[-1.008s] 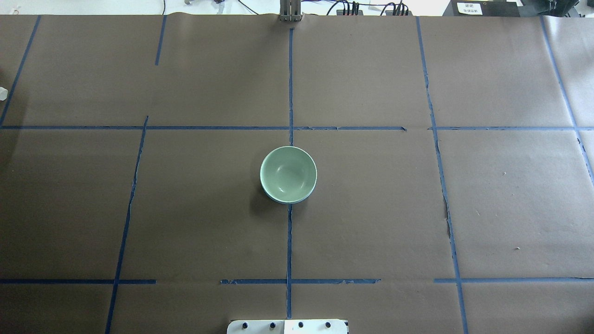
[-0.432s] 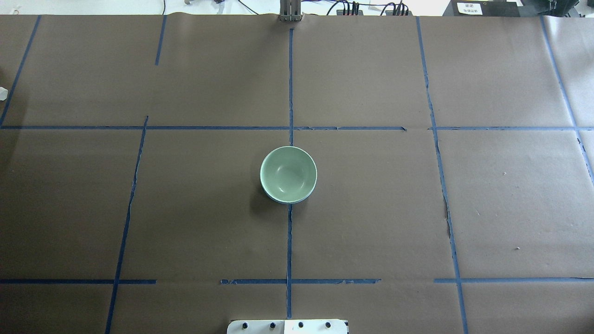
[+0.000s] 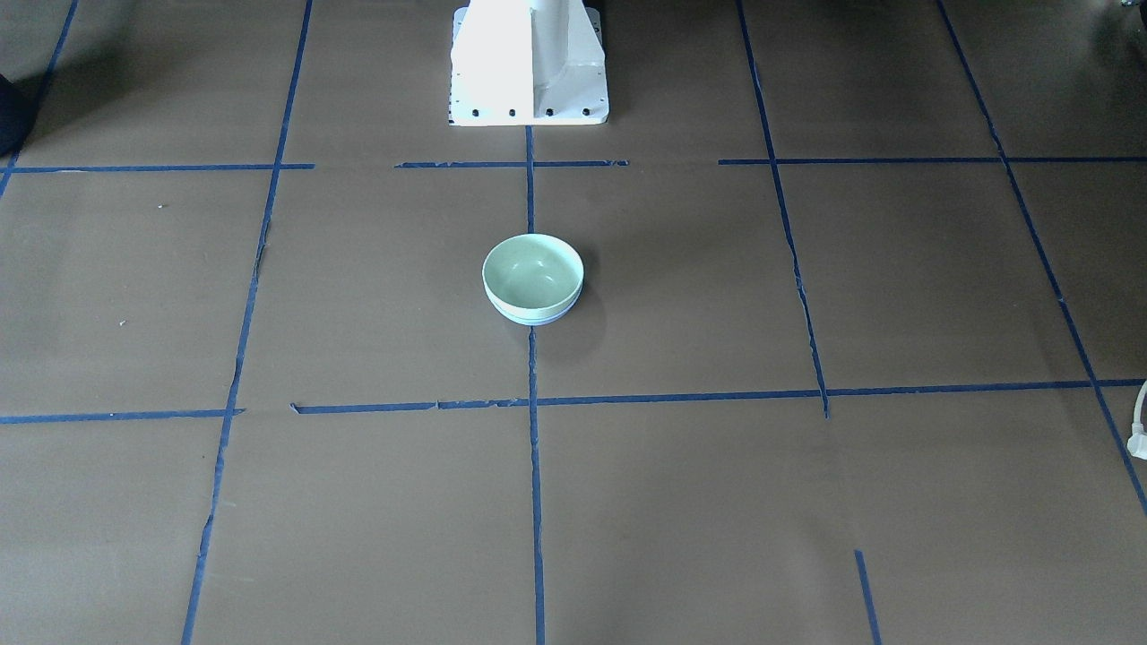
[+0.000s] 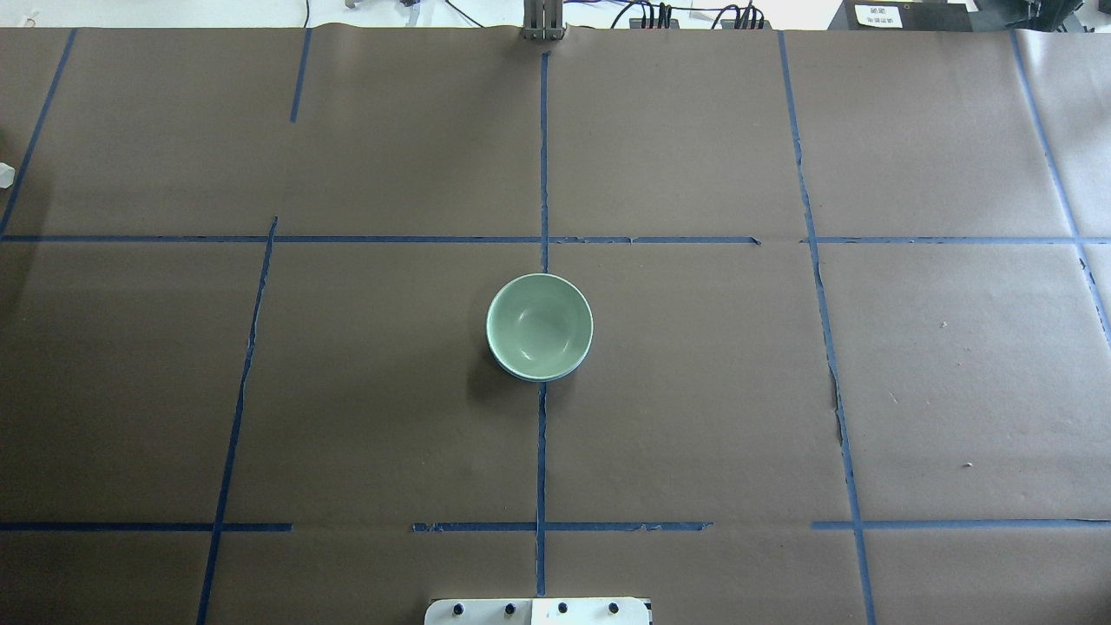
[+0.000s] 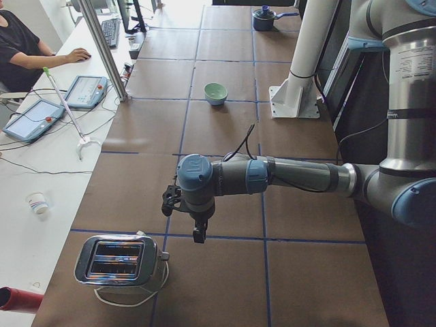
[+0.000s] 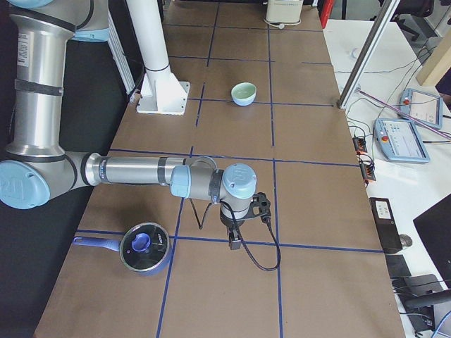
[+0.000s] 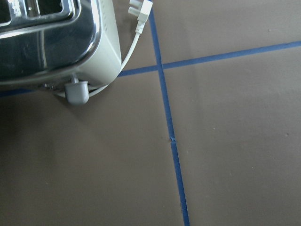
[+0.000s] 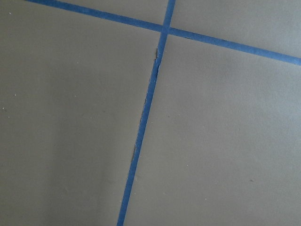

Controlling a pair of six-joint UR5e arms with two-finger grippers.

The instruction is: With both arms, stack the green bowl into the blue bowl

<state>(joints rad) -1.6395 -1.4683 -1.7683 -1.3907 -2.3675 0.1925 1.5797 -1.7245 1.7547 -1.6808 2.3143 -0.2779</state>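
Note:
The green bowl (image 4: 539,326) sits upright at the table's centre, nested in the blue bowl (image 4: 523,375), of which only a thin rim shows beneath it. The stack also shows in the front view, with the green bowl (image 3: 532,273) above the blue rim (image 3: 538,317). Neither gripper shows in the overhead or front views. My left gripper (image 5: 198,234) hangs over the table near a toaster, far from the bowls. My right gripper (image 6: 235,241) hangs over the table's other end. I cannot tell whether either is open or shut.
A chrome toaster (image 5: 119,260) with a cord stands at the left end, and also shows in the left wrist view (image 7: 47,37). A blue lidded pot (image 6: 143,248) stands at the right end. The white pedestal (image 3: 529,63) stands behind the bowls. An operator (image 5: 20,48) sits at a side desk.

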